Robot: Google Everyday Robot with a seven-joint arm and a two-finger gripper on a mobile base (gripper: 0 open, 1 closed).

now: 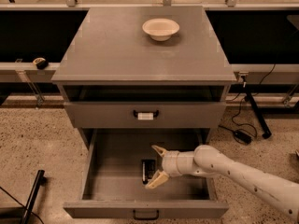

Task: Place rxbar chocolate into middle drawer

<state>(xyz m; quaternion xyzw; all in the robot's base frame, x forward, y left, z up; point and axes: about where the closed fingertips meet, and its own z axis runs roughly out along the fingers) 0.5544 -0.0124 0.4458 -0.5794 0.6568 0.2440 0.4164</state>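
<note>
The middle drawer [98, 171] is pulled wide open at the bottom of the grey cabinet, with a small dark handle on its front. The rxbar chocolate [148, 171], a small black bar, lies flat on the drawer floor near the middle. My gripper [157, 167] reaches into the drawer from the right on a white arm. Its two pale fingers are spread open, one above and one below the bar's right side. The bar rests on the floor, free of the fingers.
A round white bowl [160, 29] stands on the cabinet top [117, 50]. The drawer above [145, 114] is shut and its handle bears a white tag. A black pole [32, 197] lies on the floor at left. Cables and a stand foot [247, 125] are at right.
</note>
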